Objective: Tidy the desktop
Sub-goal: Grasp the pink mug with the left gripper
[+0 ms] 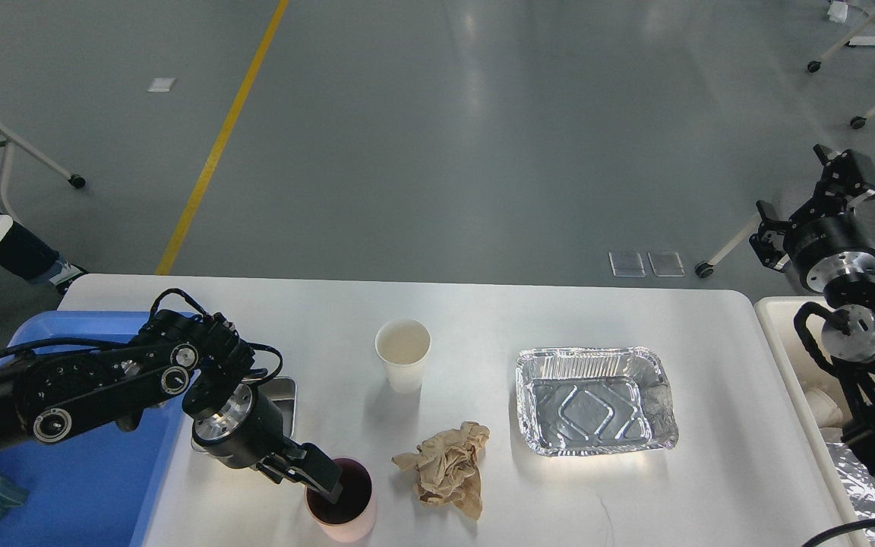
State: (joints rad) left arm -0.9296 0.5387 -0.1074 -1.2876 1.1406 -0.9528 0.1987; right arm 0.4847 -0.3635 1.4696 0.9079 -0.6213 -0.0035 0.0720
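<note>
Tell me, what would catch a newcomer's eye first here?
Probably the left pincer at the near edge of the desktop, one finger dipped inside a pink cup. Next, the shiny foil tray to the right, with a crumpled brown paper napkin and a white paper cup between them. The right pincer hangs raised off the table's right side.

the desktop (711, 342) in front of me is a wide, smooth white tabletop with rounded corners, lying flat and level. it fills my view from 9 o'clock across to 3 o'clock, its far edge running straight at 12 against grey.
</note>
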